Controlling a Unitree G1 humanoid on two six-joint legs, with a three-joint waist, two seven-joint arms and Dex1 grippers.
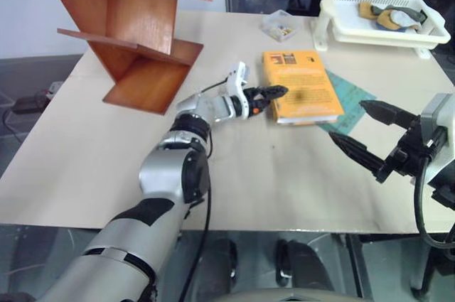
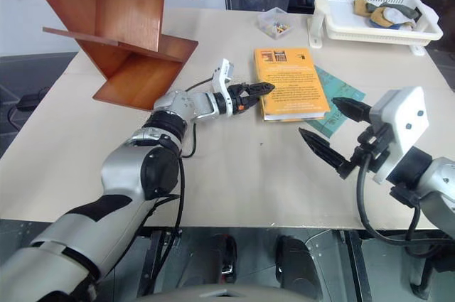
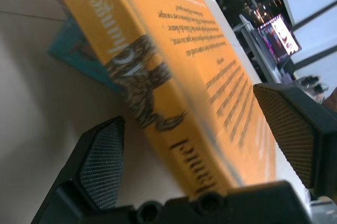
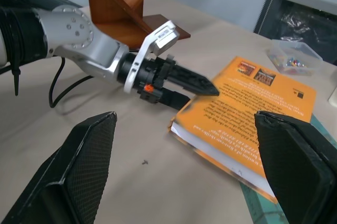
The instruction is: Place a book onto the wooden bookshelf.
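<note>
The table (image 1: 85, 167) carries the wooden bookshelf (image 1: 135, 32) at its far left corner. The orange book (image 1: 298, 85) lies flat mid-table, well apart from the shelf, on top of a thin teal book (image 1: 352, 103). The left gripper (image 1: 274, 93) stands open at the book's spine edge, one finger above and one below. The right gripper (image 1: 366, 131) hangs open nearby, holding nothing.

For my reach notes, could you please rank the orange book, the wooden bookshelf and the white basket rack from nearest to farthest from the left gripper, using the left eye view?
From the left gripper:
1. Orange book, at its fingertips.
2. Wooden bookshelf, far-left on the table.
3. White basket rack, far-right corner.
</note>
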